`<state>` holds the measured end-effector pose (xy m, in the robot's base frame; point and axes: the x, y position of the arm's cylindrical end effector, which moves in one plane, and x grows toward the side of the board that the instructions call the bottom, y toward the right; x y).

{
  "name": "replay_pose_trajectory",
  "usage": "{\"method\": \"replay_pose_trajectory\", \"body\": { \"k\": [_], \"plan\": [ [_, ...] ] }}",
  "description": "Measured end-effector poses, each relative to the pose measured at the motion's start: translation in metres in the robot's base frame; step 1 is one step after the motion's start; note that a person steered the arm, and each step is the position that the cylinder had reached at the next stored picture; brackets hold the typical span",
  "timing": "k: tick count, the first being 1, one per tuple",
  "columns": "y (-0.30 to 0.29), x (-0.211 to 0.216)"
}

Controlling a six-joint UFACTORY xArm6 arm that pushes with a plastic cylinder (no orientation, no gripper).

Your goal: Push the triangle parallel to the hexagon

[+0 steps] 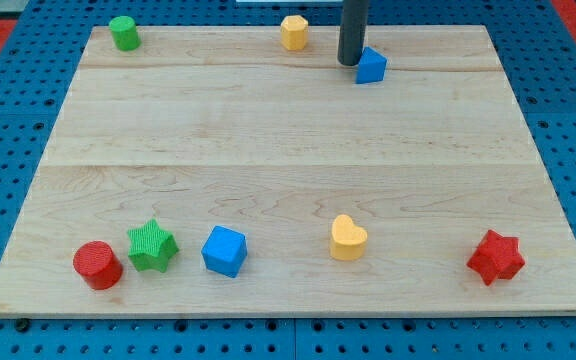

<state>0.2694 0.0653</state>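
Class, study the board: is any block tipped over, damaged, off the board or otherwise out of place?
Nothing stands out. All eight blocks sit flat on the wooden board. My tip is at the left edge of the blue triangle, near the top edge, with the yellow hexagon just to its left.

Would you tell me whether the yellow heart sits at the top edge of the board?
No, the yellow heart lies near the view's bottom, between the blue cube and the red star.
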Motion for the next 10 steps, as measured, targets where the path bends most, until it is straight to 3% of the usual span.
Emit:
{"method": "replay_pose_trajectory", "body": {
  "k": [1, 2, 3, 6, 8, 10],
  "plan": [
    [-0.021, 0.017],
    [0.048, 0.018],
    [0.081, 0.011],
    [0.13, 0.01],
    [0.131, -0.041],
    [0.087, 0.032]
  ]
}}
